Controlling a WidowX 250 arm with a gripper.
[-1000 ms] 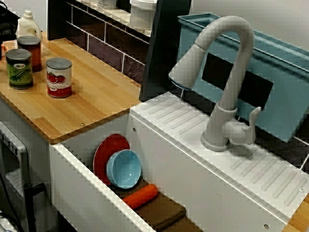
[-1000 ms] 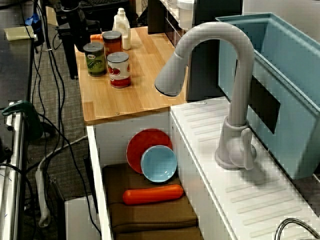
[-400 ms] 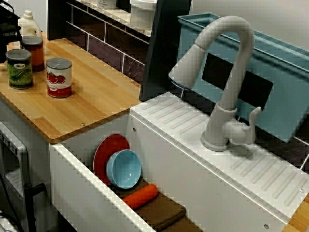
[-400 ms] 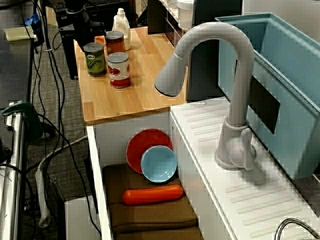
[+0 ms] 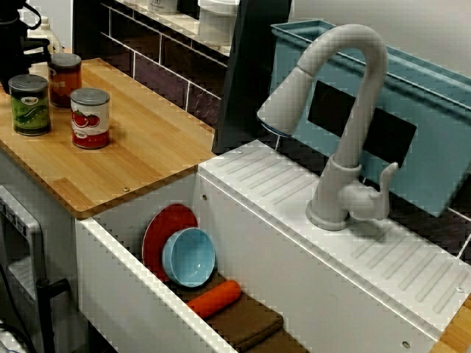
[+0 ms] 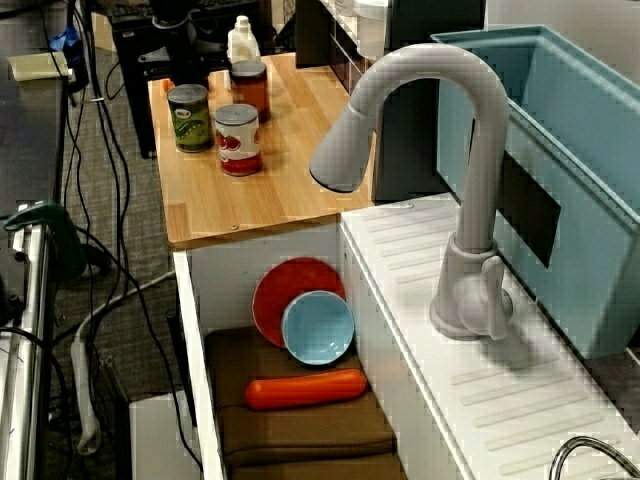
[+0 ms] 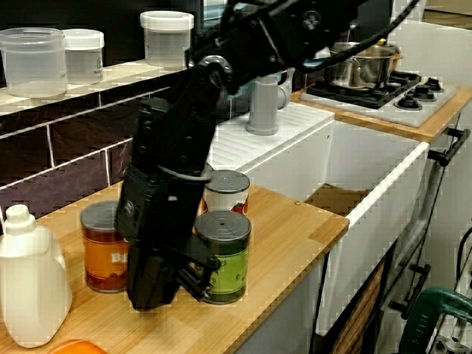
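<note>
In the view from the counter's end, my black gripper (image 7: 166, 287) is lowered to the wooden counter (image 7: 280, 243). It stands right in front of an orange-red jar (image 7: 102, 247) and against a green-label can (image 7: 223, 254). Its fingers are dark and overlap, so their state is unclear. A tomato can (image 7: 226, 192) stands behind the arm and a white bottle (image 7: 29, 284) to the left. In the view over the sink, the gripper (image 5: 15, 44) is at the far left by the jar (image 5: 65, 73), green can (image 5: 29, 104) and tomato can (image 5: 90, 118).
The sink (image 5: 132, 279) holds a red plate (image 5: 165, 232), a blue bowl (image 5: 189, 256), an orange carrot (image 5: 213, 298) and a brown cloth (image 5: 250, 323). A grey faucet (image 5: 346, 132) and a blue bin (image 5: 427, 140) stand behind. Cables (image 6: 110, 200) trail on the floor.
The arm has come in over the counter's far end. The orange-red jar has shifted a little along the counter, away from the green can and toward the wall.
</note>
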